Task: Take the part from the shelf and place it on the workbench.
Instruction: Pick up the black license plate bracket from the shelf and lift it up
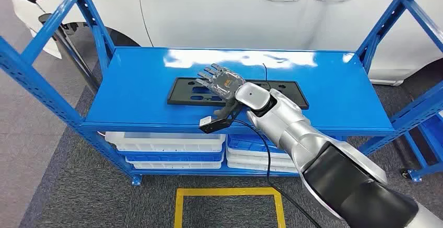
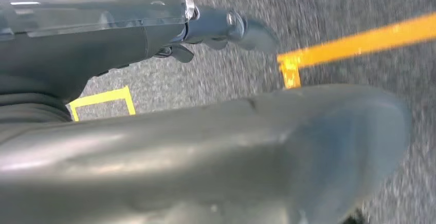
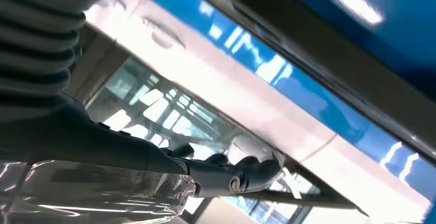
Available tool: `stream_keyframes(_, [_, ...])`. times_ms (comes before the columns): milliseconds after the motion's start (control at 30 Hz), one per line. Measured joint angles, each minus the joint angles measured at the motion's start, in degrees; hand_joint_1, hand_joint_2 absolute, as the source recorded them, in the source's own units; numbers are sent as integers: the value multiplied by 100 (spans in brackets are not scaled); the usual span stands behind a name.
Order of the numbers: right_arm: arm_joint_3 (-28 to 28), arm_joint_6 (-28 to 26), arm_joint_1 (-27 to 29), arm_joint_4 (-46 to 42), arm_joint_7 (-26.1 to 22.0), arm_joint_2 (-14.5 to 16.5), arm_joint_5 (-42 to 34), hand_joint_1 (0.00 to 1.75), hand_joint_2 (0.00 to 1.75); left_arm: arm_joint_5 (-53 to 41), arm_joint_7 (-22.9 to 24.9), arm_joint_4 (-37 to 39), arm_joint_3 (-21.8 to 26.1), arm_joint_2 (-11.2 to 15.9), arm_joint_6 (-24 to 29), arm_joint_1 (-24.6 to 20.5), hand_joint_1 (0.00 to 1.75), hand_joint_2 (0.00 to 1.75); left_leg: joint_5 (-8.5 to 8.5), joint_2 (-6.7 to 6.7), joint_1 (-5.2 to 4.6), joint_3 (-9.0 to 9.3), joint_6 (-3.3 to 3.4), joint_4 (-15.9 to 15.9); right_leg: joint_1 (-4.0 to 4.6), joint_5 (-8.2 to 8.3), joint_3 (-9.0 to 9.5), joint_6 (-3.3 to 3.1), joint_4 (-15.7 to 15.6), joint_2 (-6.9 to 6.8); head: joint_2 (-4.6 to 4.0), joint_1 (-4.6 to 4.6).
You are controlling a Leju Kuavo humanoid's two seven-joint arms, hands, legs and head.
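Observation:
The part is a flat black rectangular panel (image 1: pixel 184 90) with slots, lying on the top deck of the blue shelf (image 1: pixel 136 81). My right hand (image 1: pixel 222 81) reaches over the middle of the panel, palm down with its fingers stretched out flat and spread; whether they touch the panel is unclear. The right wrist view looks along the outstretched dark fingers (image 3: pixel 241 175) just above the glossy blue deck. My left hand (image 2: pixel 226 26) hangs beside my body over the grey floor, thumb out and nothing in it.
Blue shelf uprights stand at the left (image 1: pixel 89 13) and right (image 1: pixel 386 24). A white car (image 1: pixel 235 8) is parked just behind the shelf. White and blue bins (image 1: pixel 167 143) sit on the lower level. A yellow tape square (image 1: pixel 230 191) marks the floor in front.

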Motion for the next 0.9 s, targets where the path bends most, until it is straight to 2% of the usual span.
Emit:
stream_keyframes(67, [-27,-1,33,16,11,-5,-34,0,175,10,-11,0,1,0,-8,0,0,0,-37,1,-2,10,-29,26,-32,2,70,-17,-42,1,0,-1])
stream_keyframes(133, [-78,-2,90,45,43,-12,-101,0,175,21,-32,0,1,0,-18,-1,0,0,-220,4,10,-103,-79,314,-74,-3,173,-49,-98,-1,0,-1])
stream_keyframes(233, [-166,-2,230,90,135,-17,-194,0,175,21,-42,0,1,1,-25,9,0,0,-639,7,56,-646,-152,1303,-83,-31,213,-72,-102,-1,0,-1])
stream_keyframes(267, [-204,-2,296,109,172,-21,-231,0,175,21,-43,0,1,2,-26,19,0,0,-662,7,69,-776,-177,1479,-87,-43,215,-69,-92,3,0,-1])
stream_keyframes(300, [-249,-1,355,127,204,-28,-277,0,175,20,-43,0,2,4,-26,28,0,0,-577,8,78,-809,-196,1451,-94,-59,215,-58,-74,8,0,-1])
stream_keyframes(333, [-300,2,399,144,228,-35,-338,0,175,20,-44,0,2,7,-26,34,0,0,-393,9,88,-735,-207,1212,-104,-79,215,-42,-49,15,0,-1])
stream_keyframes(367, [-358,8,424,158,242,-42,-410,0,175,19,-46,0,2,9,-24,35,0,0,-156,9,98,-588,-217,833,-115,-103,214,-20,-17,21,0,-1])
stream_keyframes(400, [-427,18,436,171,248,-50,-489,0,175,19,-48,0,2,10,-23,33,0,0,-11,9,97,-445,-214,472,-119,-125,210,6,18,26,0,-1])
stream_keyframes(433, [-505,35,442,183,246,-62,-568,0,175,19,-51,0,2,11,-22,30,0,0,55,9,89,-340,-188,213,-118,-142,195,33,47,32,0,-1])
stream_keyframes(467, [-599,60,453,196,244,-76,-648,0,175,19,-54,0,2,11,-20,31,0,0,84,6,78,-288,-149,79,-114,-156,180,67,71,35,0,-1])
stream_keyframes(500, [-699,82,471,209,243,-91,-720,0,175,17,-57,0,2,13,-19,36,0,0,53,4,63,-282,-103,59,-109,-162,168,101,81,37,0,-1])
stream_keyframes(600, [-1009,124,531,240,262,-147,-857,0,175,14,-60,0,3,15,-14,47,0,0,149,7,71,-265,24,27,-127,-246,129,205,172,31,0,-2])
stream_keyframes(633, [-1100,128,542,249,286,-168,-878,0,175,14,-60,0,3,16,-12,41,0,0,167,12,77,-260,54,10,-136,-361,57,235,337,27,0,-2])
stream_keyframes(667, [-1182,128,557,258,330,-191,-889,0,175,14,-60,0,3,16,-10,36,0,0,175,16,78,-257,71,2,-147,-534,-72,263,628,22,0,-1])
stream_keyframes(733, [-1308,121,621,277,454,-226,-898,0,175,14,-61,0,3,17,-8,33,0,0,172,18,73,-258,91,4,-156,-870,-417,304,1375,18,0,-1])
stream_keyframes(767, [-1361,118,666,290,537,-243,-893,0,175,13,-62,0,3,17,-9,35,0,0,169,17,71,-258,94,6,-162,-933,-538,315,1626,18,0,-1])
stream_keyframes(800, [-1412,116,701,302,627,-257,-884,0,175,10,-67,0,3,17,-9,38,0,0,166,14,71,-257,95,9,-166,-888,-563,316,1669,17,0,-1])
stream_keyframes(833, [-1463,114,720,311,715,-269,-872,15,175,6,-74,0,3,17,-9,38,0,0,162,11,71,-253,92,12,-169,-744,-473,308,1478,16,0,-1])
stream_keyframes(900, [-1579,99,713,321,871,-297,-848,79,175,-1,-95,0,3,16,-9,33,0,0,147,7,63,-243,69,21,-159,-384,-88,261,696,13,0,-1])
